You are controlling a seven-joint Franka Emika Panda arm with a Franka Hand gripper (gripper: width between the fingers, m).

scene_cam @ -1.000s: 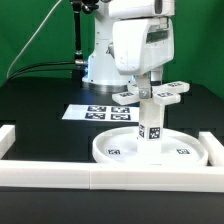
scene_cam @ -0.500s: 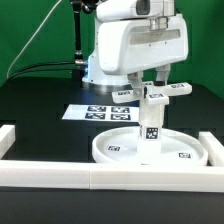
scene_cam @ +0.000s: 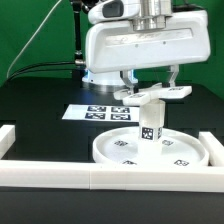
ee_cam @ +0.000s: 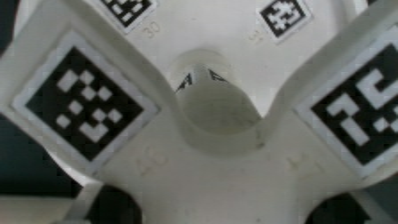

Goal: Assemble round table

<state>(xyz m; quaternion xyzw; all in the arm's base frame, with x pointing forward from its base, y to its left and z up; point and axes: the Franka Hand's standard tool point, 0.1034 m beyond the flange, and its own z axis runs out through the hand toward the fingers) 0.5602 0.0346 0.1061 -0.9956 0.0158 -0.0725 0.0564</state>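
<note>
The large rimmed disc [scene_cam: 115, 152] lies flat on the black table near the front rail. The short cylinder leg [scene_cam: 150, 126] stands upright on its middle, showing a tag. The cross-shaped piece [scene_cam: 152, 96] sits level on top of the leg. My gripper [scene_cam: 150, 88] hangs straight above it, with a finger down each side, shut on the cross-shaped piece. In the wrist view the cross-shaped piece [ee_cam: 214, 110] fills most of the picture, with tagged arms spreading out from a round hub. The disc is only partly hidden beneath it there.
The marker board [scene_cam: 98, 112] lies flat behind the disc toward the exterior view's left. White border rails run along the front [scene_cam: 60, 172] and at both sides [scene_cam: 214, 140]. The arm's white base [scene_cam: 100, 62] stands at the back.
The gripper has turned about its upright axis, and the cross-shaped piece has turned with it on top of the leg. The leg and the disc have turned too.
</note>
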